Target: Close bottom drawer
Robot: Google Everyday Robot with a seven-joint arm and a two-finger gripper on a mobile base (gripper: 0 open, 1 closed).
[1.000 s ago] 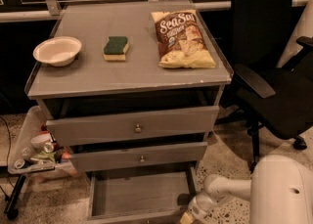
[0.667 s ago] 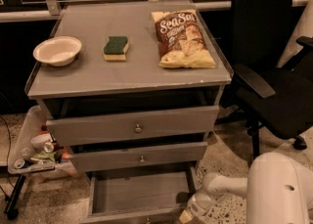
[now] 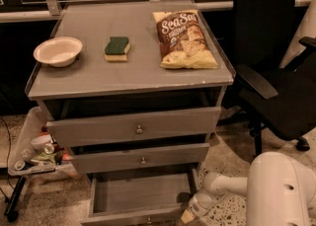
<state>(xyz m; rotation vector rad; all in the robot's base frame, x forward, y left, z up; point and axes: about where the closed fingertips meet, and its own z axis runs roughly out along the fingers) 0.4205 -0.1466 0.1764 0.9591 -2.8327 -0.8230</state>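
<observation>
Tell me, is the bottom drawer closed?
No, the bottom drawer is pulled out, with the hand beside its right front corner.

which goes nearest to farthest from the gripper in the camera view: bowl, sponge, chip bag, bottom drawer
The gripper sits low, at the right front corner of the bottom drawer.
1. bottom drawer, open, right beside it
2. chip bag, up top, right side
3. sponge, up top, middle
4. bowl, up top, far left
</observation>
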